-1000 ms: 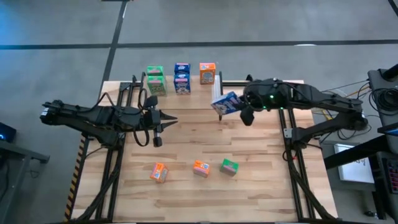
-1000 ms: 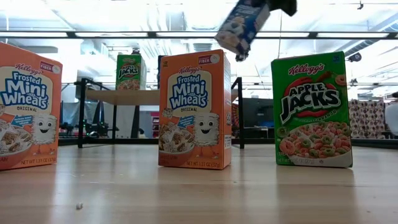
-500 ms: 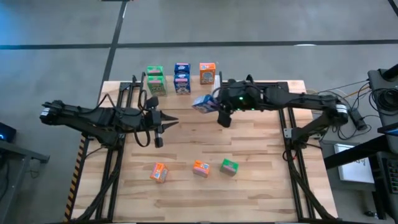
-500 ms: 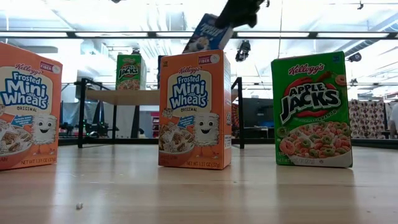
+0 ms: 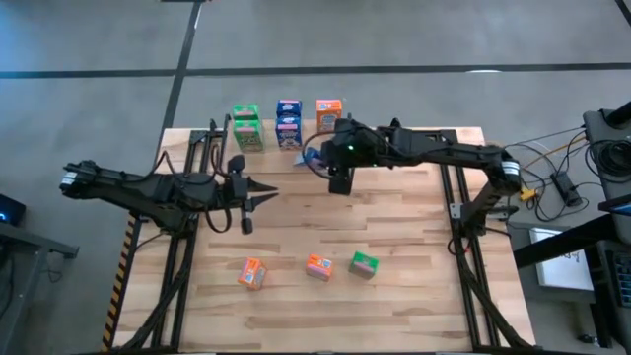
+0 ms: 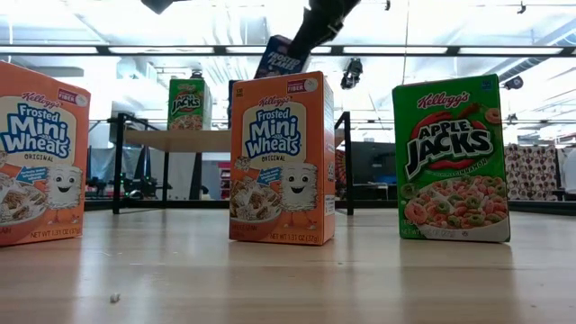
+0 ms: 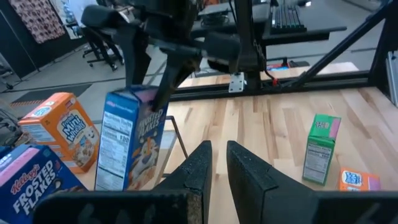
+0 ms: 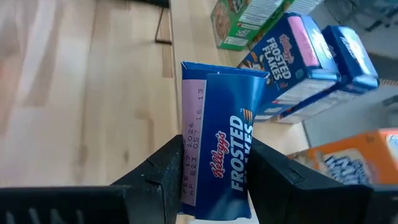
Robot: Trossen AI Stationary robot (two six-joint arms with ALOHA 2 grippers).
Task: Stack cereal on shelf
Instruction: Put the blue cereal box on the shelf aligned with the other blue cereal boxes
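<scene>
My right gripper [image 5: 333,166] is shut on a blue cereal box [image 5: 314,158], in the air just in front of the shelf [image 6: 171,139] at the table's far edge. The box also shows in the low view [image 6: 281,56], the left wrist view [image 7: 130,140] and the right wrist view [image 8: 217,143]. On the shelf stand green [image 5: 246,126], blue [image 5: 288,123] and orange [image 5: 328,114] boxes. Two orange boxes [image 5: 252,273] [image 5: 318,266] and a green box [image 5: 363,263] stand on the table near its front edge. My left gripper [image 5: 246,194] is shut and empty at the table's left. My right gripper pinches the blue box between its two fingers, one on each of two opposite faces [image 8: 193,186], at one end of the box. The fingers come slanting from above and from the table's right. The box hangs tilted below them [image 6: 274,63], clear of table and shelf.
The shelf's black metal legs [image 5: 212,138] stand at the far left and far right [image 5: 394,128]. In the low view the front boxes [image 6: 281,157] [image 6: 450,157] [image 6: 36,153] stand close before the camera. Bare tabletop [image 5: 325,212] lies between the arms.
My right gripper has carried the blue box toward the table's left, along the far edge, up to the boxes on the shelf. The box has stayed tilted and clear of the table. My left arm has kept still.
</scene>
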